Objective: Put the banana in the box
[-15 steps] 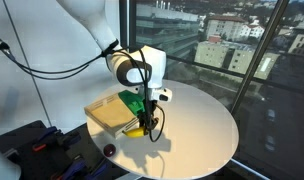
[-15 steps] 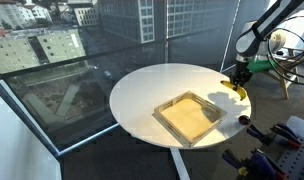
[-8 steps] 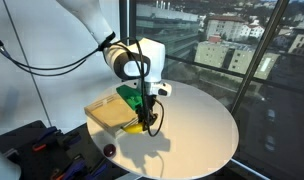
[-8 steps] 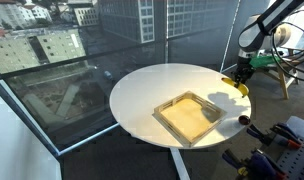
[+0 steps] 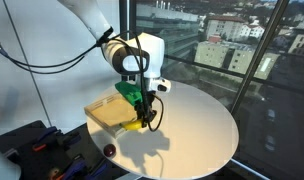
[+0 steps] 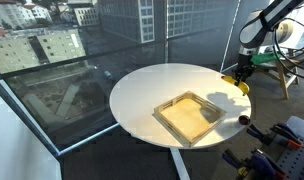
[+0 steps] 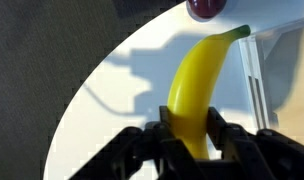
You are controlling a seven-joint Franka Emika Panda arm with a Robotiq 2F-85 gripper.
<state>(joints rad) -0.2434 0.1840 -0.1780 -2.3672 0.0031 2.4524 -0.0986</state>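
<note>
My gripper (image 7: 192,125) is shut on the banana (image 7: 200,85), a small curved yellow fruit that sticks out ahead of the fingers in the wrist view. In both exterior views the gripper (image 5: 142,117) (image 6: 238,78) holds the banana (image 5: 139,127) (image 6: 238,88) well above the round white table (image 5: 197,130), near its edge. The box (image 5: 109,112) (image 6: 190,116), a shallow pale tan tray, lies on the table beside the gripper; its edge (image 7: 255,85) shows at the right of the wrist view.
A small dark red round object (image 5: 109,150) (image 7: 204,8) lies by the table's rim, close to the banana's tip. Black equipment with red parts (image 6: 277,140) sits beyond the table edge. Tall windows surround the table.
The gripper has lifted a little with the banana held and shifted slightly toward the box. The box and the red object have not moved.
</note>
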